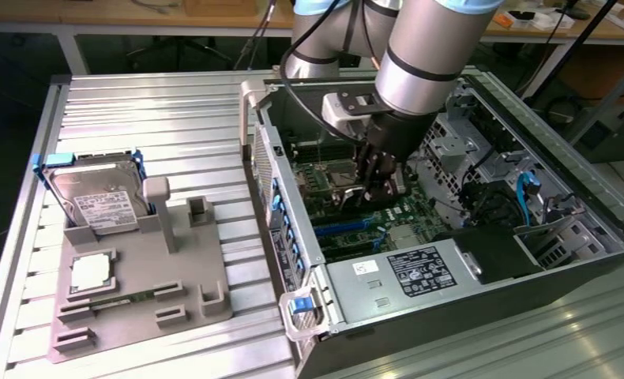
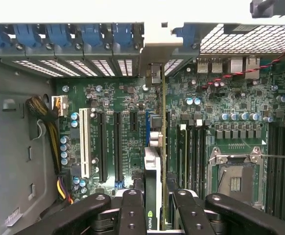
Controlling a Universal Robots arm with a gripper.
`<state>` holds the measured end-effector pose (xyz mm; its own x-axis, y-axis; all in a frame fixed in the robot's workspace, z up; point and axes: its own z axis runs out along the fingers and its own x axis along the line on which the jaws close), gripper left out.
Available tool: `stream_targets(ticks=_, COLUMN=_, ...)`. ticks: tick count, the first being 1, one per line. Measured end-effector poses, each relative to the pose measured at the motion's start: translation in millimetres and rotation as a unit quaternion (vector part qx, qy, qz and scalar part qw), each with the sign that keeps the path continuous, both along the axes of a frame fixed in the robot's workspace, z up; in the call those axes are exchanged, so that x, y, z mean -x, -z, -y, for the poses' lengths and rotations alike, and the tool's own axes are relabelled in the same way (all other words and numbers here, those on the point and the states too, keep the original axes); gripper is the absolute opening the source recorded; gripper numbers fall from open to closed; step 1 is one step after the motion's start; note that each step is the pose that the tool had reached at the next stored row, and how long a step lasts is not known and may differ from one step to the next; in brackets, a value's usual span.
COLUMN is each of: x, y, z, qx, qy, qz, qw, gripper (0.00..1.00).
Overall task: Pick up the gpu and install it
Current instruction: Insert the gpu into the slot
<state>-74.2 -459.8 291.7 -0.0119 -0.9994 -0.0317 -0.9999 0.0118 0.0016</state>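
Presently, my gripper (image 1: pixel 378 183) sits inside the open computer case (image 1: pixel 565 272), at the centre of the exterior frame, lowered over the motherboard (image 1: pixel 365 221). In the wrist view my gripper (image 2: pixel 154 208) occupies the lower middle of the frame, and my black fingers (image 2: pixel 130 210) stand on either side of the gpu (image 2: pixel 153 181). My jaws are clamped on the gpu, which is held edge-on: a thin card running up the frame from between the fingers, its silver bracket (image 2: pixel 154 73) reaching toward the rear wall of the case at upper centre. Whether its lower edge is seated in a slot, I cannot tell.

The card lies in line with the expansion slots: the black slots (image 2: pixel 117 147) and the white slot (image 2: pixel 85 142) are to its left in the wrist frame, the empty CPU socket (image 2: pixel 235 178) at lower right. Blue slot latches (image 2: pixel 59 34) line the upper left.

In the exterior view, the power supply (image 1: pixel 418 272) with its label sits at the lower centre of the case. At the left of that frame, a grey fixture tray (image 1: pixel 144 276) rests on the slatted metal table (image 1: pixel 154 110), carrying a hard drive (image 1: pixel 96 197) in a blue frame, a processor (image 1: pixel 91 270) below it, and a green memory stick (image 1: pixel 117 300) lower still.
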Motion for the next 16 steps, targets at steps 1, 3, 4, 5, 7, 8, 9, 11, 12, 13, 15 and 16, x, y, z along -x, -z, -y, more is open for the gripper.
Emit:
stream_targets(ticks=1, x=0.0, y=1.4, z=0.0, qx=0.0, qy=0.0, qz=0.0, qw=1.0, gripper=0.27)
stream_targets(ticks=3, x=-0.4, y=3.7, z=0.0, qx=-0.0002, qy=0.0, qz=0.0001, qw=1.0, gripper=0.27)
stream_targets(ticks=4, x=-1.0, y=3.7, z=0.0, qx=-0.0001, qy=0.0, qz=0.0, qw=1.0, gripper=0.27)
stream_targets(ticks=5, x=-1.2, y=4.1, z=0.0, qx=-0.0001, qy=0.0, qz=0.0, qw=1.0, gripper=0.27)
stream_targets(ticks=7, x=-1.2, y=7.0, z=-0.1, qx=-0.0001, qy=0.0, qz=0.0001, qw=1.0, gripper=0.27)
stream_targets(ticks=8, x=-1.2, y=8.0, z=-0.1, qx=-0.0001, qy=0.0, qz=0.0001, qw=1.0, gripper=0.27)
stream_targets(ticks=9, x=-1.2, y=9.2, z=-0.1, qx=-0.0001, qy=0.0, qz=0.0001, qw=1.0, gripper=0.27)
stream_targets(ticks=11, x=-0.1, y=10.9, z=-0.1, qx=0.0, qy=0.0, qz=0.0, qw=1.0, gripper=0.27)
stream_targets(ticks=12, x=0.7, y=11.2, z=0.0, qx=0.0, qy=0.0, qz=0.0, qw=1.0, gripper=0.27)
stream_targets(ticks=13, x=1.7, y=12.1, z=-0.1, qx=-0.0002, qy=0.001, qz=0.0001, qw=1.0, gripper=0.27)
stream_targets(ticks=15, x=2.5, y=13.6, z=-0.1, qx=-0.0001, qy=0.001, qz=0.0, qw=1.0, gripper=0.27)
stream_targets(ticks=16, x=3.0, y=15.1, z=-0.1, qx=-0.0001, qy=0.001, qz=0.0, qw=1.0, gripper=0.27)
